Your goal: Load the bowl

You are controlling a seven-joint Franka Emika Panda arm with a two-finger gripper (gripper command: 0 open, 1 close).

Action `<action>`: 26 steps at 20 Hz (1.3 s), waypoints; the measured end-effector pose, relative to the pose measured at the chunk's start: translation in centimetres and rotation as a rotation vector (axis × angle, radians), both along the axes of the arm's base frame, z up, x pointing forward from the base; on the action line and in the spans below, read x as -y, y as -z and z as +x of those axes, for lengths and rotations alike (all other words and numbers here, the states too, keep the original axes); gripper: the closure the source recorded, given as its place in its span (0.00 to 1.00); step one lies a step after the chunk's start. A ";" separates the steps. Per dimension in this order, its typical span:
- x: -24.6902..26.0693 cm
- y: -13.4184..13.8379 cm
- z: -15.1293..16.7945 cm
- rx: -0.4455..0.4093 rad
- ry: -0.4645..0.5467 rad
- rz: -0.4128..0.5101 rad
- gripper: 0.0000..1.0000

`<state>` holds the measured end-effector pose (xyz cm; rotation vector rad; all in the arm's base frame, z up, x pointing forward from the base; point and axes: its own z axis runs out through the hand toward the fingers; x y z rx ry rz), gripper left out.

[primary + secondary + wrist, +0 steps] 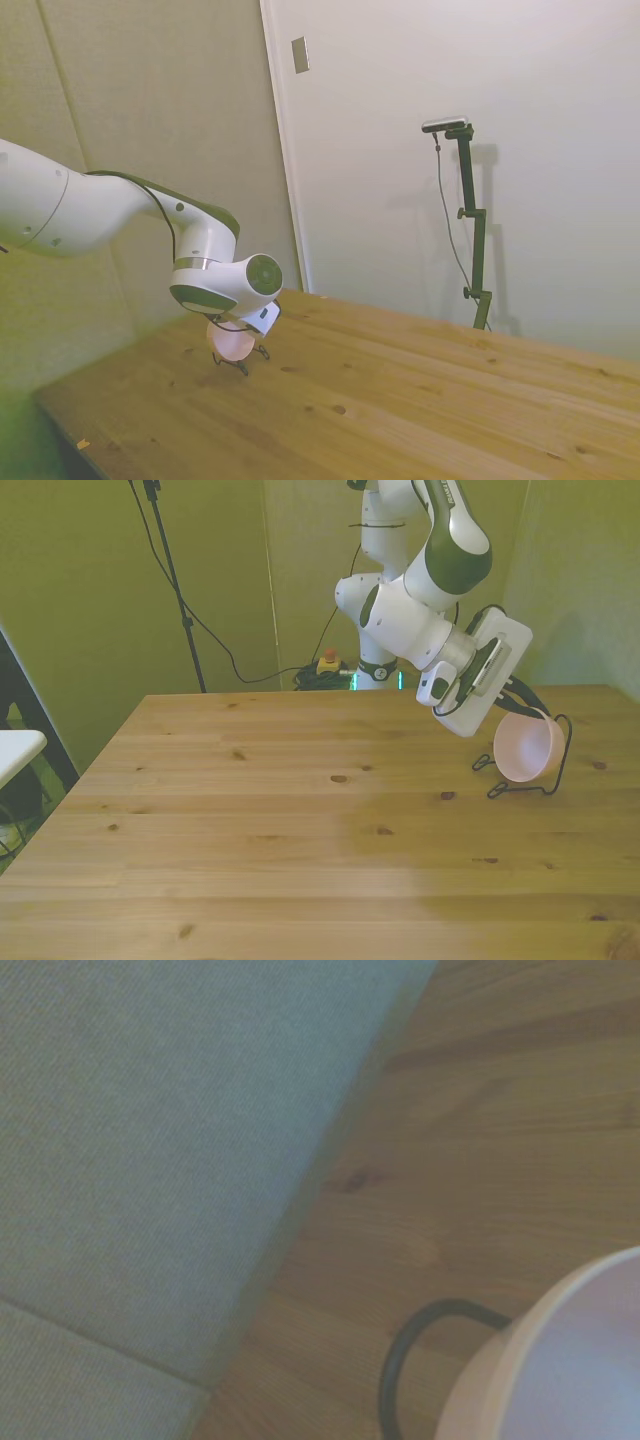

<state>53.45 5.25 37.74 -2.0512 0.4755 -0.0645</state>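
The small pale pink bowl (528,750) stands tilted on its edge inside the thin black wire rack (494,793), near the table's edge at the front view's right. My gripper (527,708) reaches down at a slant onto the bowl's upper rim, and its dark fingers look shut on that rim. From the side, the bowl (232,345) and the rack (241,363) sit just under the white hand, which hides the fingers. Close up in the wrist view, part of the bowl (575,1360) shows with a curve of rack wire (398,1350) beside it.
The wooden table (300,820) stretches wide toward the front view's left. A padded wall panel (150,1160) stands close behind the table edge by the rack. Cables and a small red-buttoned box (327,664) lie on the floor near the robot's base.
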 end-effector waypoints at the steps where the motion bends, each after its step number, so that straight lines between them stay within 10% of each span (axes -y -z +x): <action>1: 0.0 0.0 0.0 0.001 -0.001 0.000 1.00; 17: 0.5 0.3 -0.2 0.003 0.014 0.011 1.00; 18: 0.5 0.4 -0.2 0.000 0.015 0.011 0.00; 26: 0.6 0.7 -0.4 -0.001 0.026 0.025 0.00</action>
